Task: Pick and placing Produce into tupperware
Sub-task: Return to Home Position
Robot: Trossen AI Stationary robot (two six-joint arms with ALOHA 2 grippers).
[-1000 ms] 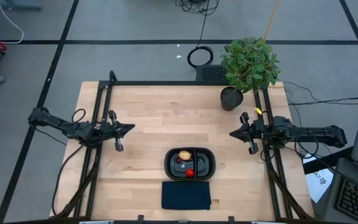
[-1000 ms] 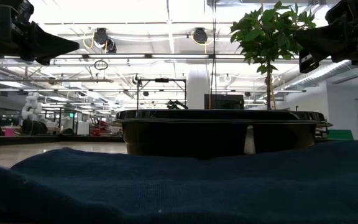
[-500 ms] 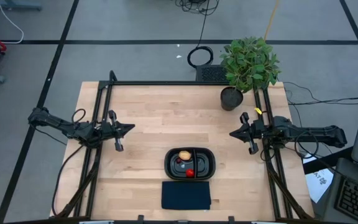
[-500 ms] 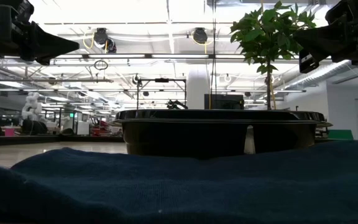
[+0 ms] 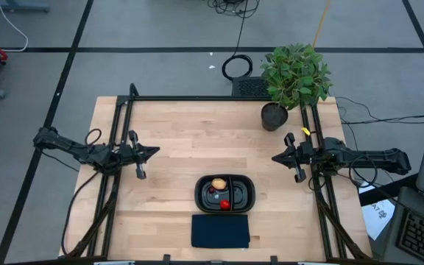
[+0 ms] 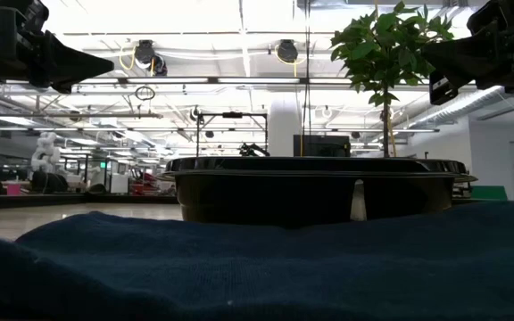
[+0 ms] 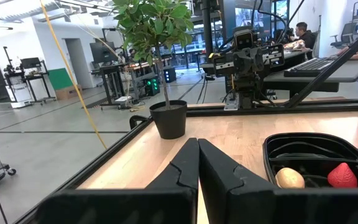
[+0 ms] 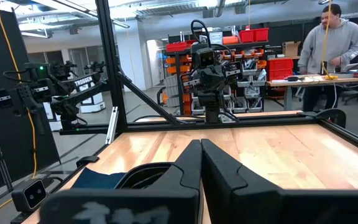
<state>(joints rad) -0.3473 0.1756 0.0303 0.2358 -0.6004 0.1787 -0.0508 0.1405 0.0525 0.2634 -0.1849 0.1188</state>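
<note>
Wooden worktop [image 5: 190, 125]; packing looked finished, arms parked.
Midway along the edge by the blue cloth [image 5: 220, 230] sat the tupperware [image 5: 198, 193], holding the tan-orange ball [image 5: 218, 182], red piece [image 5: 225, 204] and small dark one [image 5: 213, 191]; nothing loose seemed left. Both arms hung empty, fingers pressed together: left gripper [image 5: 153, 151] by the left edge, right gripper [image 5: 276, 157] by the right. Low view showed only the tupperware's wall; left wrist view looked inside.

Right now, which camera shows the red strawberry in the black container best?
The left wrist view: the strawberry appears close, showing its shape beside a tan piece. The high view shows it as a small red dot. In the low view the container wall hides it; the right wrist view doesn't show it.
</note>
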